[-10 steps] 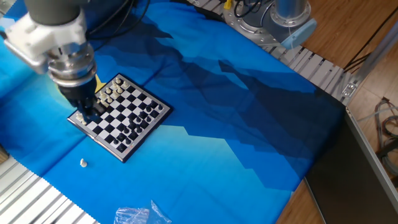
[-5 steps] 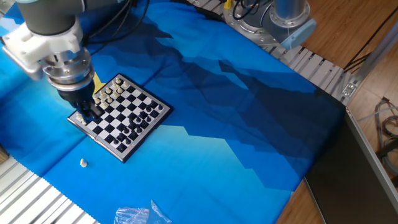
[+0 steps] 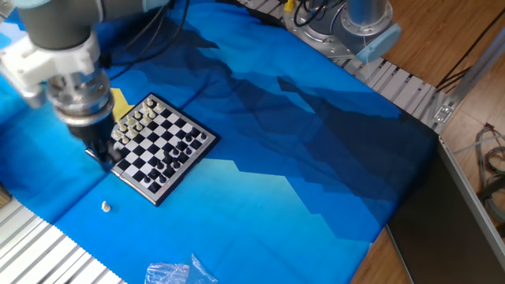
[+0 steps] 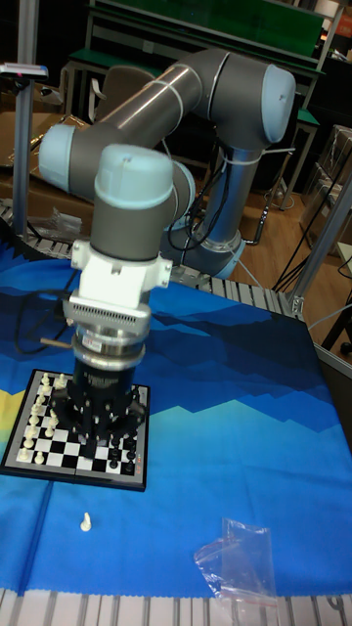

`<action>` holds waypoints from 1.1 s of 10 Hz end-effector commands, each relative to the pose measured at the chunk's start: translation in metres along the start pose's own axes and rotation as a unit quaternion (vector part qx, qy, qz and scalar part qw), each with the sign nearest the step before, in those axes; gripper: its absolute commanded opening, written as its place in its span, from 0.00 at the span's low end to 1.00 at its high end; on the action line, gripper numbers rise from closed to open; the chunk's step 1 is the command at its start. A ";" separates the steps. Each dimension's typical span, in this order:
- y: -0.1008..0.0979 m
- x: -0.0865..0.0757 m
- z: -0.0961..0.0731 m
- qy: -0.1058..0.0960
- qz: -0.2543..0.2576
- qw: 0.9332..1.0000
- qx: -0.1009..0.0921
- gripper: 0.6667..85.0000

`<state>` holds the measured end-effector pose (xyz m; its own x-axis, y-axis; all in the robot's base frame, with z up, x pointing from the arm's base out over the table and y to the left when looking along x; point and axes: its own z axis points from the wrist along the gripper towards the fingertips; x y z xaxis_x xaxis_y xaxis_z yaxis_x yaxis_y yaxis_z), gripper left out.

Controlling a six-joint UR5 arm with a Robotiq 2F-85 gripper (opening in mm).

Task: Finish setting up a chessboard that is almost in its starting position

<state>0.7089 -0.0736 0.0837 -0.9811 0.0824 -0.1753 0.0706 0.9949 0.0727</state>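
Note:
The chessboard [image 3: 160, 143] lies on the blue cloth at the left, with cream pieces along its upper-left side and black pieces along its lower-right side. One cream piece [image 3: 105, 207] lies loose on the cloth, off the board toward the near edge. My gripper [image 3: 101, 153] hangs at the board's left corner, partly over the cloth. In the tall fixed view the gripper [image 4: 96, 428] covers the middle of the chessboard [image 4: 57, 451], and the loose cream piece [image 4: 86, 521] lies in front of it. The dark fingers are blurred, so I cannot see their gap or anything between them.
A crumpled clear plastic bag [image 3: 177, 273] lies at the cloth's near edge. A yellow slip [image 3: 121, 99] pokes out behind the board. Ribbed metal rails [image 3: 35, 252] border the cloth, and the arm's base [image 3: 359, 20] stands at the far right.
The gripper has slid left from over the board's left squares to its left corner. The loose cream piece and the board have stayed put.

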 end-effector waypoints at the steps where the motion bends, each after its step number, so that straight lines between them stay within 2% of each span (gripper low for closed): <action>1: 0.015 -0.028 0.024 0.001 0.005 1.000 -0.022 0.00; 2: 0.011 -0.023 0.027 0.015 0.003 1.000 -0.016 0.00; 3: 0.005 -0.025 0.029 0.014 0.001 1.000 -0.006 0.03; 5: 0.003 -0.032 0.034 0.006 -0.003 1.000 -0.004 0.13; 8: 0.001 -0.039 0.033 -0.005 -0.017 1.000 0.008 0.20; 9: 0.004 -0.044 0.032 -0.015 -0.019 1.000 0.005 0.19; 10: 0.000 -0.047 0.032 -0.022 -0.018 0.999 0.018 0.07; 11: 0.002 -0.045 0.031 -0.016 -0.008 1.000 0.020 0.05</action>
<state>0.7533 -0.0742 0.0589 -0.9798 0.0518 -0.1931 0.0454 0.9983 0.0371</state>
